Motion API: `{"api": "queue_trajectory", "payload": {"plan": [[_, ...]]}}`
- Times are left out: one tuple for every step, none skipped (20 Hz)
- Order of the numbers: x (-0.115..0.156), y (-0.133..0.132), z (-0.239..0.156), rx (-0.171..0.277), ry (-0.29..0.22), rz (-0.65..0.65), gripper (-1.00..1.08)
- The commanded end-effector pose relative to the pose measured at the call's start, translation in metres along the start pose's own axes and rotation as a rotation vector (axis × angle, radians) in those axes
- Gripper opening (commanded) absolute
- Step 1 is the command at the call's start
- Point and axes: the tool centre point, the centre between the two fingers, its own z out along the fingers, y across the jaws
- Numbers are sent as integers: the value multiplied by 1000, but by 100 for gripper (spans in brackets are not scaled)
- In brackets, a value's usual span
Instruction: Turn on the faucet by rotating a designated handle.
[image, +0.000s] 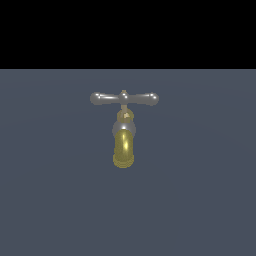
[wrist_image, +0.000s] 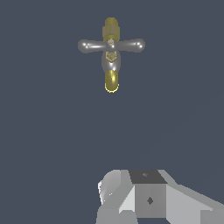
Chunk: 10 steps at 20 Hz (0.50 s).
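In the exterior view, the faucet (image: 123, 135) sat just above the middle of the frame on the flat grey-blue floor (image: 200, 200), gold spout pointing down toward the bottom. The handle (image: 124, 98) lay straight across its top, wider than the spout. No arm showed here at all.

In the wrist view, the faucet (wrist_image: 111, 57) was up near the top center, the handle (wrist_image: 111, 45) crossing it level. Only a pale blocky bit of the gripper (wrist_image: 148, 199) poked in at the bottom edge, well apart from the tap. Couldn't tell if it was spread or clenched.
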Motion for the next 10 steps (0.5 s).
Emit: {"api": "queue_trajectory", "payload": {"plan": [[0, 0, 0, 0, 0, 0, -100], [0, 0, 0, 0, 0, -1, -100], [0, 0, 0, 0, 0, -2, -100], [0, 1, 1, 0, 0, -5, -100], [1, 1, 2, 0, 0, -9, -100], [1, 2, 3, 0, 0, -15, -100], [1, 3, 4, 0, 0, -21, -100], [2, 4, 6, 0, -1, -29, -100], [3, 5, 8, 0, -1, -38, -100], [3, 7, 10, 0, -1, -48, -100]]}}
